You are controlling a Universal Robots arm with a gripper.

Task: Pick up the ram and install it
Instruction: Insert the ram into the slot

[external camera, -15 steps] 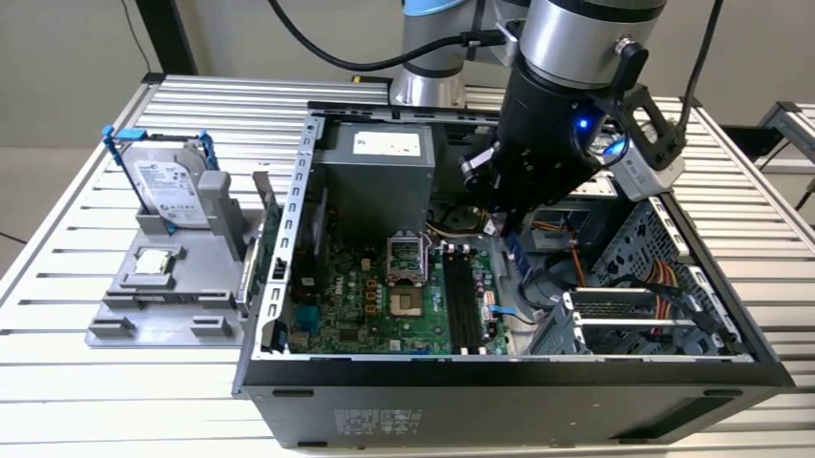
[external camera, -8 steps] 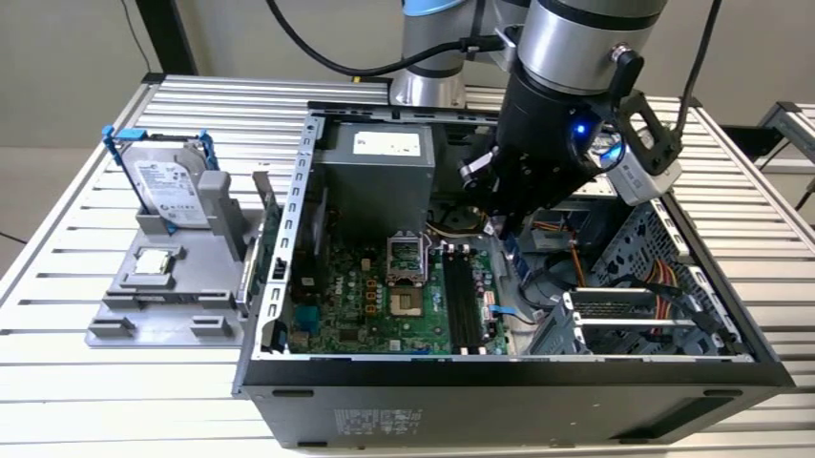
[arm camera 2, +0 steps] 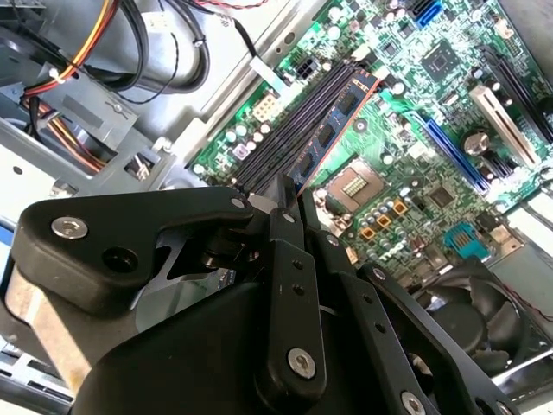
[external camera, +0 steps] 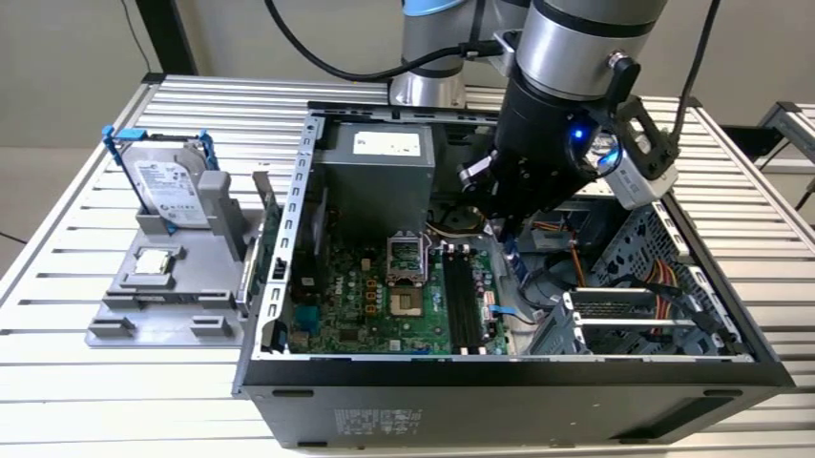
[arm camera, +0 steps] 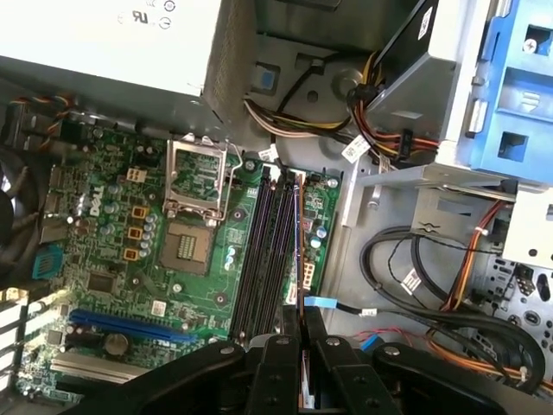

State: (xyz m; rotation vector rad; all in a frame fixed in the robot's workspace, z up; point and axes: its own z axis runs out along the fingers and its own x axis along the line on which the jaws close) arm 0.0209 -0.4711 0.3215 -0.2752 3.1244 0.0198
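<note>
Second wrist view shows the gripper point(arm camera 2: 289, 194) clenched on the ram point(arm camera 2: 333, 130), which stands edge-down over the black memory slots point(arm camera 2: 285, 130) of the green motherboard point(arm camera 2: 432, 104). Exterior view places the gripper point(external camera: 499, 227) inside the open computer case point(external camera: 510, 382), above the slots point(external camera: 461, 301), right of the CPU socket point(external camera: 403, 277).

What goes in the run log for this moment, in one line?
phase: ram install | claw: shut on ram | position: ram over black memory slots on motherboard inside open case | seated: cannot tell
</note>
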